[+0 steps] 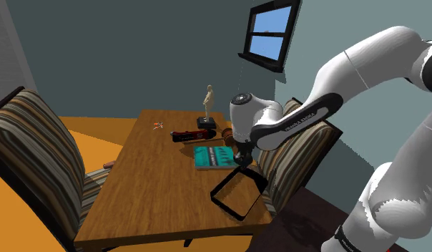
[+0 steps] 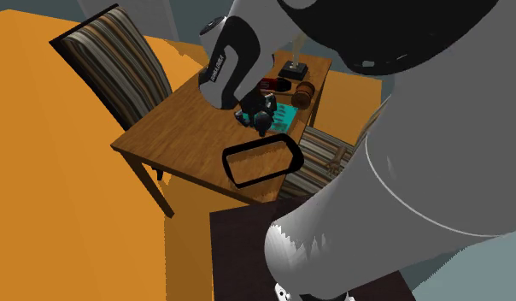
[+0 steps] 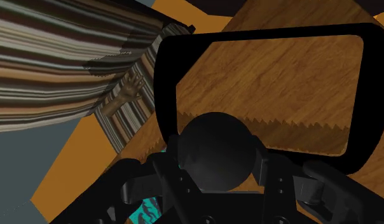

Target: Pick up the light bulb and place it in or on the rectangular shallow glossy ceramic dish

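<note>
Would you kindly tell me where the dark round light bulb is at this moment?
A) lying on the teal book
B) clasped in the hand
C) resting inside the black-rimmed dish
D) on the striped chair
B: in the wrist view the hand clasps the light bulb from both sides, holding it off the table, with the black-rimmed dish lying beyond it.

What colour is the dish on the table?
Black: the rectangular shallow dish has a black rim, clearest in the wrist view.
</note>
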You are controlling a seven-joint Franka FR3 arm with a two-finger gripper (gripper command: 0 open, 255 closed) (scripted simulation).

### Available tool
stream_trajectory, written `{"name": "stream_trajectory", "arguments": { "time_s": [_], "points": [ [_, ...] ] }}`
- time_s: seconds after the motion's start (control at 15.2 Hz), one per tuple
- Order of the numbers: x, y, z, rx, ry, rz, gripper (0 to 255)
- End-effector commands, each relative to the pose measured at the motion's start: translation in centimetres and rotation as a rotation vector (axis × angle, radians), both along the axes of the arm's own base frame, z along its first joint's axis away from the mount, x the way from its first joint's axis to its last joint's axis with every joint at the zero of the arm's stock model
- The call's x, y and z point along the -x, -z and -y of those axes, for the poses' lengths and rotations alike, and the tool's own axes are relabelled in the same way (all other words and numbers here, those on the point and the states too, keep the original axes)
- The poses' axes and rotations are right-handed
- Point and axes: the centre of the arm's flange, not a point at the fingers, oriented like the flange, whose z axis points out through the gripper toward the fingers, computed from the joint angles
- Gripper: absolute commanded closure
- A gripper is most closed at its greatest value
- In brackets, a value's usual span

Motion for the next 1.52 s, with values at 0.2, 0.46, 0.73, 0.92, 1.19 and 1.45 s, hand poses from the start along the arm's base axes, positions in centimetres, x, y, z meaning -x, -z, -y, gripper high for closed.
{"name": "stream_trajectory", "arguments": {
  "time_s": [0.2, 0.46, 0.73, 0.92, 1.19, 1.45],
  "points": [
    [2.2, 1.4, 0.0, 0.000, 0.000, 0.000, 255],
    [2.2, 3.5, 0.0, 0.000, 0.000, 0.000, 255],
    [2.2, 5.6, 0.0, 0.000, 0.000, 0.000, 255],
    [2.2, 7.2, 0.0, 0.000, 0.000, 0.000, 255],
    [2.2, 8.3, 0.0, 0.000, 0.000, 0.000, 255],
    [2.2, 8.3, 0.0, 0.000, 0.000, 0.000, 255]
  ]
}}
